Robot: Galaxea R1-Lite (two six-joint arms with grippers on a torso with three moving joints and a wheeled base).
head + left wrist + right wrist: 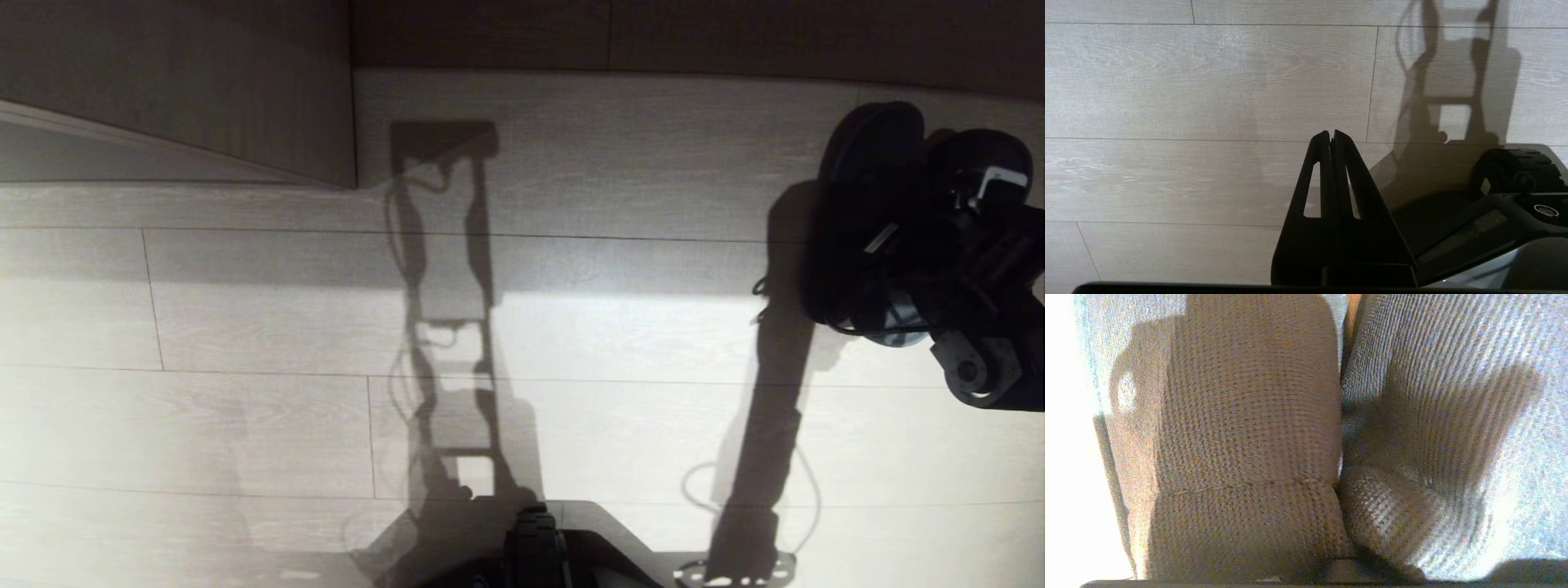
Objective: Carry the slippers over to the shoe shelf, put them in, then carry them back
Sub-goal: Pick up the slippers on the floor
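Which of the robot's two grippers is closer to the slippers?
The right gripper: it sits on the slippers. The left gripper hangs over bare floor, no slippers near.

A home-like indoor room is suggested. Pale wood-grain plank flooring [269, 425] is seen throughout, with a light wood-grain furniture panel [204, 90] standing on it. A pair of soft fabric slippers [873, 212] on the floor points to a domestic entryway or living space.
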